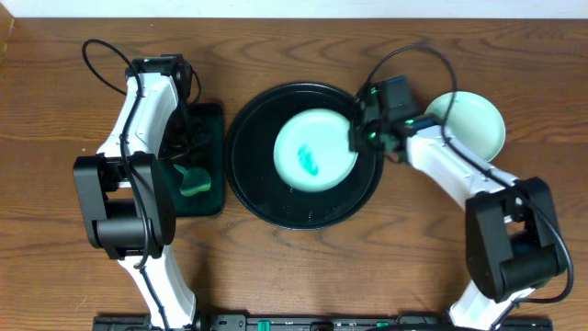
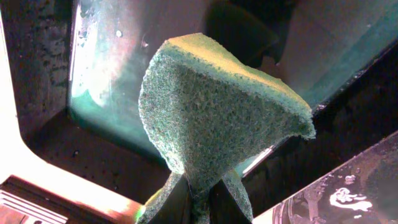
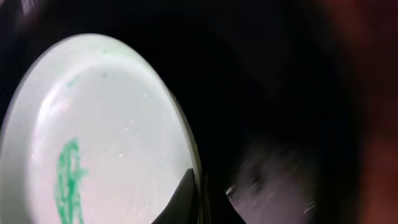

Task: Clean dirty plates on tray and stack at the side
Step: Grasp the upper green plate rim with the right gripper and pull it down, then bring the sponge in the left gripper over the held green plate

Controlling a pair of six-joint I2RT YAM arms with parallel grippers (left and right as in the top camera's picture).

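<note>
Plates show at the centre and at the right, none at the left. Over there the left gripper [image 2: 199,190] hangs above the rectangular dark green tray [image 1: 209,119], its jaws pinched tight on a green sponge [image 2: 211,112] that fans out beyond the fingertips; next comes the round black tray [image 1: 241,161], set on the wood tabletop [image 1: 55,276]; a smeared plate [image 1: 315,150] is held up over it, near its middle, with a teal streak [image 3: 68,180] on its face; the right gripper [image 1: 356,136] is at that plate's right edge, fingers [image 3: 181,198] set narrowly either side of the rim, clamping it; furthest right a second plate [image 1: 480,124], pale turquoise, rests on the bare wood, clear of the black tray and partly behind the right arm.
</note>
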